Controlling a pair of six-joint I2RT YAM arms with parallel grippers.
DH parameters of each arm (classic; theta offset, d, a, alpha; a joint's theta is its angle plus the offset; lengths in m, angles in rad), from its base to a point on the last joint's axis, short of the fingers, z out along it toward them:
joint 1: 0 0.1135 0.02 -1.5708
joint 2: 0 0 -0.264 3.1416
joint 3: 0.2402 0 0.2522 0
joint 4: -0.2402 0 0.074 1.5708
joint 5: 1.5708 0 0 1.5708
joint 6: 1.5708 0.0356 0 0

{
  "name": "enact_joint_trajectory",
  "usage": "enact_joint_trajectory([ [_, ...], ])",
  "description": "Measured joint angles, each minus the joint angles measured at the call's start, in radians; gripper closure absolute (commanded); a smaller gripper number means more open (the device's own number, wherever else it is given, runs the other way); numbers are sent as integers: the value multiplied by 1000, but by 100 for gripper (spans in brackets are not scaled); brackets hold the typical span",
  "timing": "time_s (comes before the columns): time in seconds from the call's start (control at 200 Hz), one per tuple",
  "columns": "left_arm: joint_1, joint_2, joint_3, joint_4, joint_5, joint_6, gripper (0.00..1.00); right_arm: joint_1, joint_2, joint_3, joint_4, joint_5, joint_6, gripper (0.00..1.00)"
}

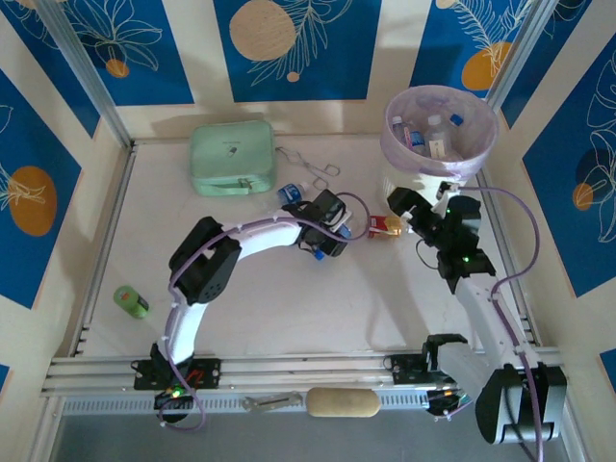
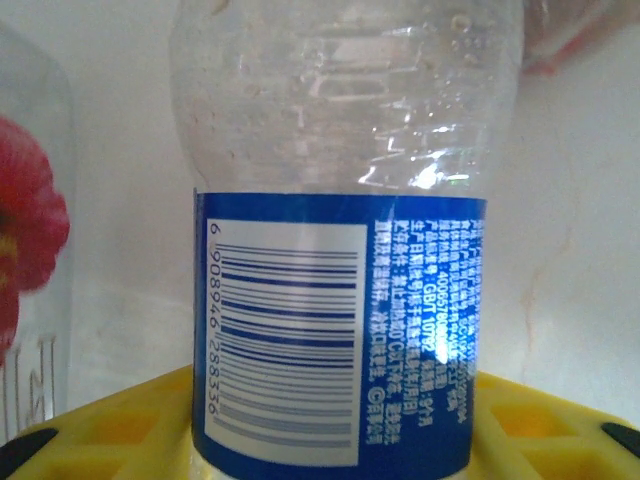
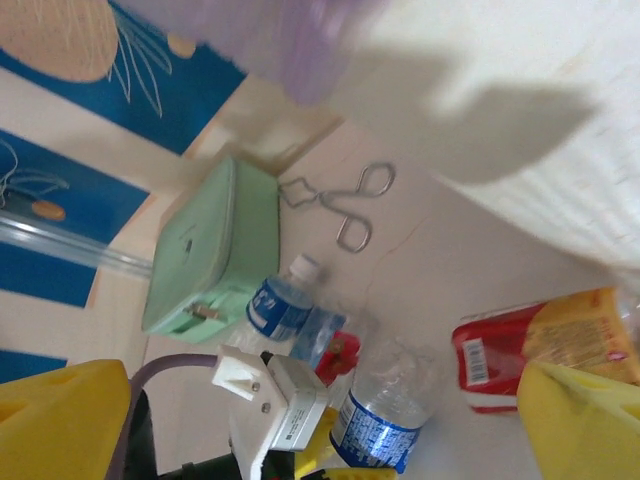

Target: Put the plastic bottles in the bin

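Several clear blue-labelled plastic bottles [image 1: 428,135] sit in the round white lilac-lined bin [image 1: 478,164]. Left gripper [image 1: 322,241] pinches another clear bottle [image 2: 340,300]; right gripper [image 1: 402,214] gapes wide, green bottle [image 1: 130,301] waiting.

The left arm [image 1: 197,279] rises from its base, bends at the elbow and runs its white forearm rightward over the tabletop [image 1: 289,318]. There the left claw [image 1: 327,239] has its yellow fingers [image 2: 110,430] pressed to either side of a bottle [image 2: 330,250]. The right arm [image 1: 472,279] reaches up along the right side with its wrist turned leftward, and the right claw [image 1: 399,214] has its jaws spread wide.
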Motion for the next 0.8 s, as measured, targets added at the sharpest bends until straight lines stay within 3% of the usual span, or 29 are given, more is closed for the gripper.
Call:
enact_joint_trajectory([
  [0.415,0,-424,-336,275,80,-131,50,179,194,105,89,-60,19,5],
  [0.8,0,-496,-457,447,112,-244,49,294,274,171,153,-101,41,6],
])
